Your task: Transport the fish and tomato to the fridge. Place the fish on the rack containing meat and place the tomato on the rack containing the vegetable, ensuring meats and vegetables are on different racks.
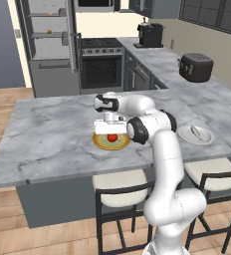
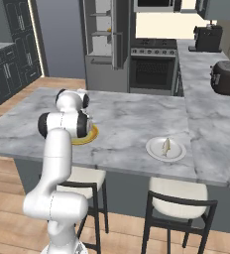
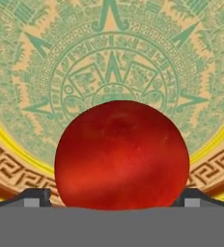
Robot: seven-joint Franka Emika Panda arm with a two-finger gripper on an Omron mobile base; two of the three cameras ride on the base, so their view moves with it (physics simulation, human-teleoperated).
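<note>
Red fills the lower middle of what we see from the hand: the tomato [image 3: 121, 155] sits on the patterned plate [image 3: 109, 62], with our two fingers [image 3: 34, 197] standing wide apart, one on each side of it and not yet pressing on it. From the left base view the gripper [image 1: 111, 130] hangs straight over the tomato [image 1: 111, 137] on that plate [image 1: 98, 143], which lies on the marble table [image 1: 53, 129] near its front edge.

What worries us first is the shape — a glossy ball on a smooth plate. If the fingers meet it above or below its widest line, we judge it could squirt out and roll along the plate or off it. Closing while the hand is off-centre would push the tomato sideways before both pads bite. We also cannot tell how close the tips are to the plate surface; going lower might scrape it and drag the plate toward the table edge.

The fish [image 2: 166, 146] lies on a white plate [image 2: 156, 154] well apart from the tomato's plate, further along the table, so it is not at risk now. The fridge [image 1: 50, 47] stands open beyond the table, far from the tomato's plate, with small items on its shelves too tiny for us to sort — a long carry, and a weak grip could drop the tomato on the way, or we could pick the wrong rack.
</note>
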